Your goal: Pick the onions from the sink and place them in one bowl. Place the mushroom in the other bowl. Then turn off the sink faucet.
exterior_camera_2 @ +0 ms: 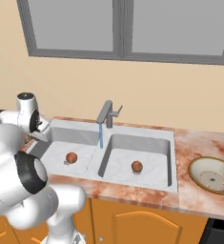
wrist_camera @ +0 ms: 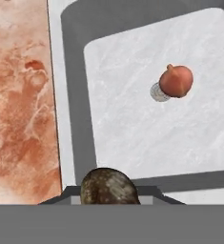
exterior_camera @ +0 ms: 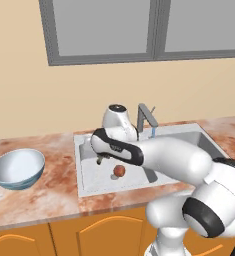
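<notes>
Brown-olive small capped mushroom (wrist_camera: 107,187) sits clamped in the jaws, above the pale speckled double sink's (exterior_camera: 89,172) left basin; deep light-blue bowl (exterior_camera: 17,168) waits well left of that sink on the counter.

The arm (exterior_camera: 174,162) is glossy white, built of fat rounded segments that bulge like smooth shells. Dark grey-black bands ring its joints (exterior_camera: 204,217), and a black strip runs along the link just behind the jaws, bearing small pale markings too fine to read. A white cylindrical joint housing (exterior_camera_2: 27,110) carries a flat dark cap rimmed in white.
</notes>
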Motion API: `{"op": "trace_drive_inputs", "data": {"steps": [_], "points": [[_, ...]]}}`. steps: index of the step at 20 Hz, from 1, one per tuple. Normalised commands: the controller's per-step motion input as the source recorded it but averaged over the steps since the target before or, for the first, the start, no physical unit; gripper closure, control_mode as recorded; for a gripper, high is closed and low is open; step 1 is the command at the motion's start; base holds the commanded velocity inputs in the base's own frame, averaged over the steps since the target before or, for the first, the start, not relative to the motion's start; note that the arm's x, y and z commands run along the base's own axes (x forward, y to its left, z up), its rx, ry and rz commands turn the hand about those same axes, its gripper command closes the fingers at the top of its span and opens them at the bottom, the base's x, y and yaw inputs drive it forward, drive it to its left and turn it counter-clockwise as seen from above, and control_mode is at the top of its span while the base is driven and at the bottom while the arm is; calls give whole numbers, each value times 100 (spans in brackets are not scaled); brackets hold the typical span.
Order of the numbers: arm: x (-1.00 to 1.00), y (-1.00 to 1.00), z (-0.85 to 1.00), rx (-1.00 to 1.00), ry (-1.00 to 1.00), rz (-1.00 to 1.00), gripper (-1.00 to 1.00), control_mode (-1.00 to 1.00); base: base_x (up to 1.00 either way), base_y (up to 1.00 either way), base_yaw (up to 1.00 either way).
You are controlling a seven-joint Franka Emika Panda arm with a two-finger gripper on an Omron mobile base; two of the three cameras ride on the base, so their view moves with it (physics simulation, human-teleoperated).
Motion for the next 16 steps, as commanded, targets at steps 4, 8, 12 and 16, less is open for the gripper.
{"op": "trace_drive_inputs", "data": {"steps": [4,8,12,16], "points": [[-18,22,78,0,-2,12,100,-100,0,0,0],[-2,43,51,0,0,17,100,-100,0,0,0],[0,58,45,0,0,18,100,-100,0,0,0],[0,72,36,0,1,17,100,-100,0,0,0]]}}
